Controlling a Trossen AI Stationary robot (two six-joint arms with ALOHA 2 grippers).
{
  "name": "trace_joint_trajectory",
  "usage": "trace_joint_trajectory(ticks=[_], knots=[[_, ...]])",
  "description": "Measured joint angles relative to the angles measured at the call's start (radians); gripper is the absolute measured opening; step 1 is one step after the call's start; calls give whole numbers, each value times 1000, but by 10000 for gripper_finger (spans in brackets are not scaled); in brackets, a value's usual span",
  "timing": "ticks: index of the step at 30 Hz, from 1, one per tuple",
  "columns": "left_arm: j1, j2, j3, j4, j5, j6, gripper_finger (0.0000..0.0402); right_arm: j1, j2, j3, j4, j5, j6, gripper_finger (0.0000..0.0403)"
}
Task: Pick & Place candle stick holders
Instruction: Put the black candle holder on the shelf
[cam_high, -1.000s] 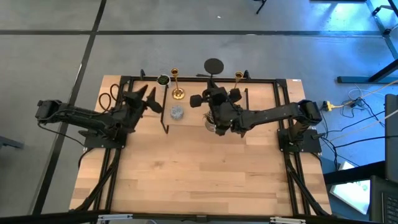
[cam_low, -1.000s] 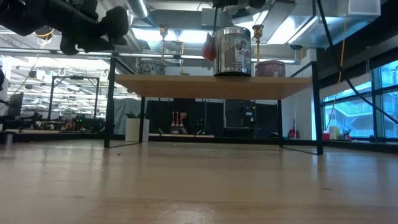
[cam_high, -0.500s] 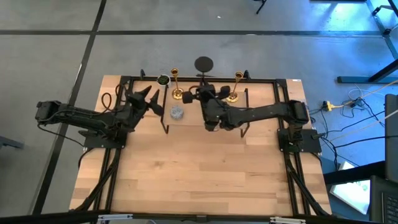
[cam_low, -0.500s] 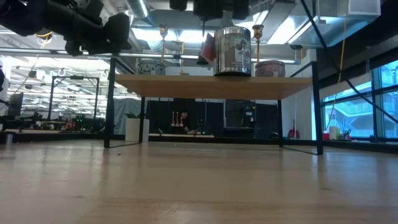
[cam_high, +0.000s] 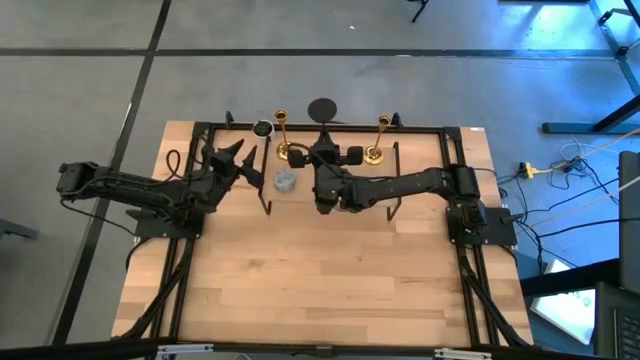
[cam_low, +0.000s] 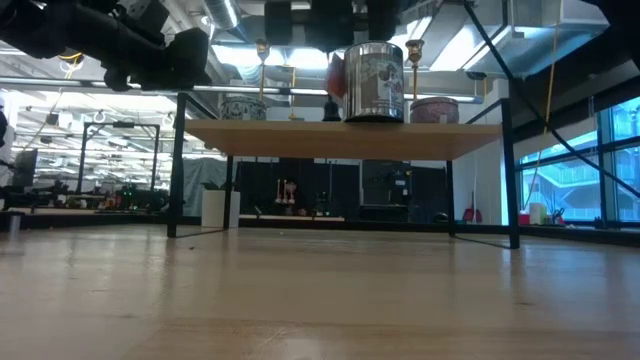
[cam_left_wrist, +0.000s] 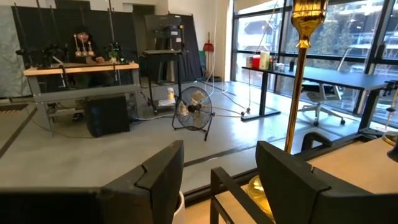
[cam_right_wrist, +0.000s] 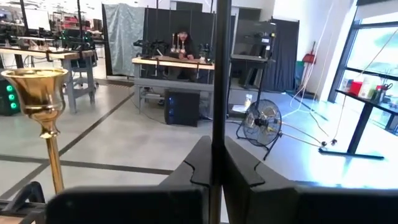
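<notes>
Two gold candle stick holders stand upright on their round bases near the far edge, one left of centre and one right of centre. Between them my right gripper is shut on a thin black stem topped by a round black disc. My left gripper hovers open to the left of the left holder, with nothing between its fingers. That holder's stem rises just beyond one finger. The right wrist view shows a gold holder off to one side. My right gripper pinches the thin black stem between its two fingers. The fingers lie level and across the stem, pointing toward the table's far edge. The stem stands upright and rises above the fingers. The fingers hide its lower end.
A black frame borders the raised wooden shelf that carries the things. A silver tin, a pink candle and a blue-grey candle also stand on it. A small silver thing lies near the left holder.
My right gripper has moved toward the table's left edge and sunk a little, still shut on the black stem. The round disc has travelled with it and now stands between the two gold holders.
</notes>
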Motion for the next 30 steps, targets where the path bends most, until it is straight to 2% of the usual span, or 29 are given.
trace_joint_trajectory(ticks=[21, 30], knots=[[-2, 0, 0, -27, 10, -3, 196, -14, 1, 0, -183, 0, 281, 14], [-56, 0, 0, -32, 11, -3, 196, -23, 1, 0, -205, 0, 306, 14]])
